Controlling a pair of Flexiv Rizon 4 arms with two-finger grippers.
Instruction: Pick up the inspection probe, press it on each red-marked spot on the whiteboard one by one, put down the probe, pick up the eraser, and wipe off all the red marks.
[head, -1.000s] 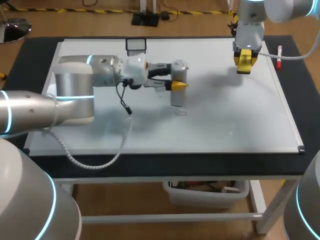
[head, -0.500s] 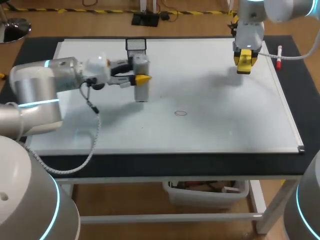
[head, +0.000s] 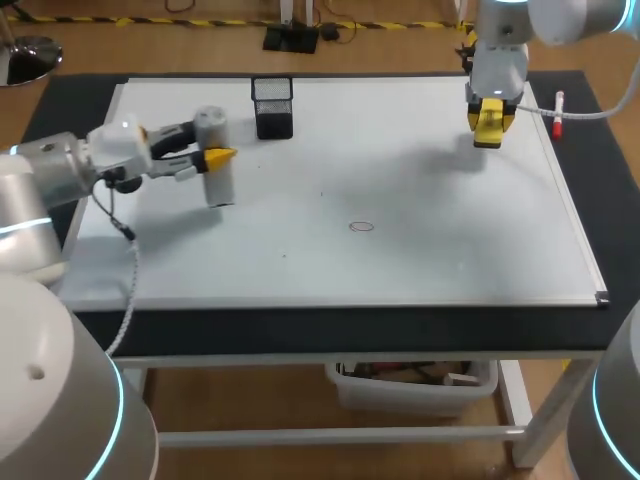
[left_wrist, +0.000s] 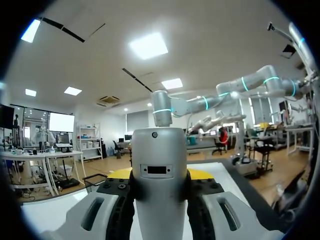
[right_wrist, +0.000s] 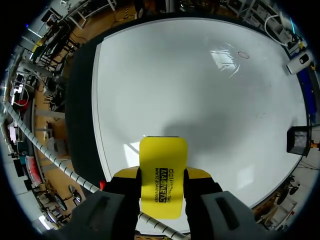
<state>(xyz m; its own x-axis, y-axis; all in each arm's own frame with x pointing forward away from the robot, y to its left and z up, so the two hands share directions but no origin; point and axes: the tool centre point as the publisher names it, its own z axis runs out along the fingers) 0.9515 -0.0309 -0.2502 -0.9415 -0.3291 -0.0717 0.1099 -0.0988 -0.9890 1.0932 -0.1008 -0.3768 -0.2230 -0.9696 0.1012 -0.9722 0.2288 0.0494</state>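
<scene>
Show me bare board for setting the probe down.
Widest free patch: the near half of the whiteboard, from the small oval mark out to the right frame. Also bare between the black mesh cup and the eraser. Crowded at the far left, where the left gripper holds the probe beside the cup.

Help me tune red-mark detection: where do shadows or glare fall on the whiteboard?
Head view: a soft grey shadow lies on the flat white whiteboard beside the yellow rectangular eraser. Right wrist view: a shadow ahead of the eraser; bright glare streaks near the small red ring mark.
</scene>
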